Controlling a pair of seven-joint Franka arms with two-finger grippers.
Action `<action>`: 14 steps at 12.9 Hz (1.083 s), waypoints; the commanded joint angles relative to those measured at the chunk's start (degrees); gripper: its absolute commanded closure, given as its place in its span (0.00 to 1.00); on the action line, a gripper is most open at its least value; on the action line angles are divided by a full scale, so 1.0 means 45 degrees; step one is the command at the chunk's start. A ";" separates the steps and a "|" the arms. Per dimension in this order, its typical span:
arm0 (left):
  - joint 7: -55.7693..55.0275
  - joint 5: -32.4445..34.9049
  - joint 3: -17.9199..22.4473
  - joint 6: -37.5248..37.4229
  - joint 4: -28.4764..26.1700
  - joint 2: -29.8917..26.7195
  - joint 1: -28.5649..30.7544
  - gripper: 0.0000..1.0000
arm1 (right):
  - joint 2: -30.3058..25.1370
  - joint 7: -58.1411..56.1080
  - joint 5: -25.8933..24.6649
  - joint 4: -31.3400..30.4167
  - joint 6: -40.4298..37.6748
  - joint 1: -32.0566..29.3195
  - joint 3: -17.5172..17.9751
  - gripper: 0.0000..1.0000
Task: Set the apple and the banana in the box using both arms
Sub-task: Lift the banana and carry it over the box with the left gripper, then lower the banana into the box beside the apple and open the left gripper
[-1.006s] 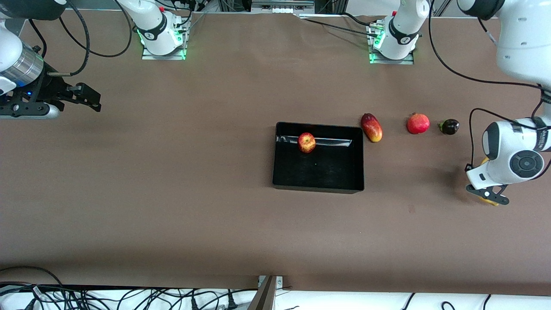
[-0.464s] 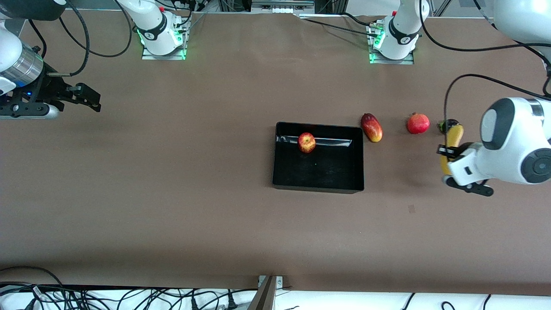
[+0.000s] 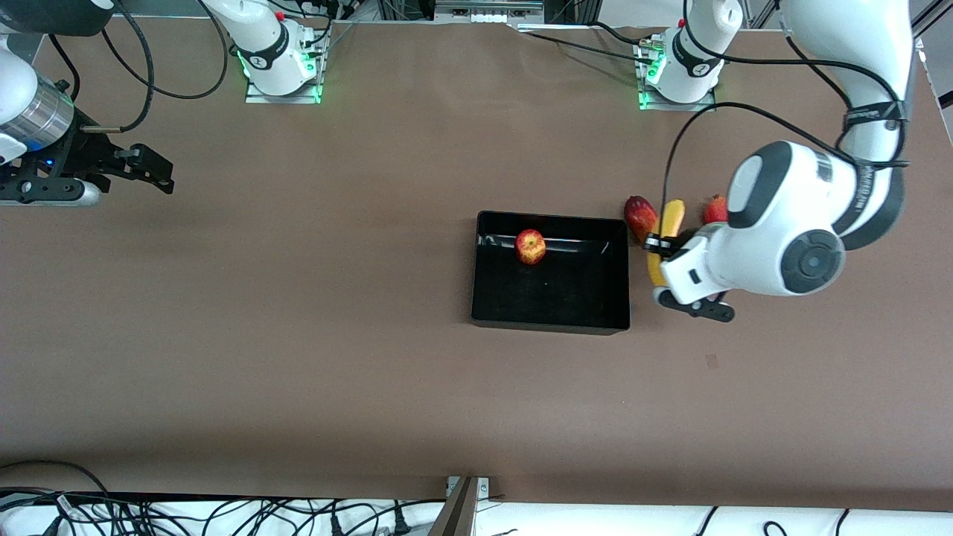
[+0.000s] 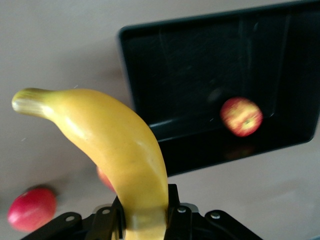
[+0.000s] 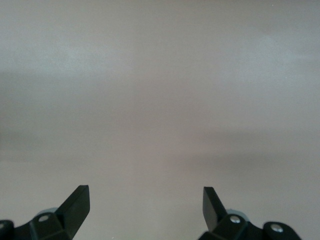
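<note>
Table (image 3: 313, 320): bearing the box at its middle.
Box (image 3: 550, 324): holding the apple (image 3: 530, 246) near the wall nearest the robots' bases; that half of the task is judged done.
Left gripper (image 3: 659, 260): clamped on the banana (image 3: 670, 223), having travelled from the left arm's end of the table; now carrying it just beside the box, over the mango (image 3: 639, 214).
Right gripper (image 3: 141, 170): fingers apart, waiting over bare table.
Outlook: release over the box is judged next.
</note>
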 commanded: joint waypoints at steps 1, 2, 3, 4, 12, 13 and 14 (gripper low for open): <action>-0.1295 -0.0122 -0.0496 0.2393 -0.1486 -0.0079 -0.0538 1.00 | 0.0078 0.0032 -0.0113 0.0276 -0.0149 -0.0181 0.0116 0.00; -0.1726 0.0092 -0.0770 0.3720 -0.2286 -0.0021 -0.0577 1.00 | 0.0097 0.0032 -0.0113 0.0276 -0.0168 -0.0181 0.0116 0.00; -0.2079 0.0461 -0.1044 0.4642 -0.2797 0.0076 -0.0597 1.00 | 0.0097 0.0032 -0.0113 0.0276 -0.0168 -0.0181 0.0116 0.00; -0.2430 0.0948 -0.1278 0.5250 -0.3208 0.0290 -0.0674 1.00 | 0.0097 0.0032 -0.0113 0.0276 -0.0168 -0.0181 0.0116 0.00; -0.3586 0.2534 -0.1300 0.8282 -0.4540 0.1326 -0.0792 1.00 | 0.0097 0.0032 -0.0113 0.0276 -0.0168 -0.0181 0.0116 0.00; -0.3606 0.2593 -0.1300 0.8555 -0.4541 0.1540 -0.0792 1.00 | 0.0097 0.0032 -0.0113 0.0276 -0.0168 -0.0181 0.0116 0.00; -0.3760 0.2613 -0.1300 0.8925 -0.4541 0.1735 -0.0792 1.00 | 0.0097 0.0032 -0.0113 0.0256 -0.0168 -0.0181 0.0116 0.00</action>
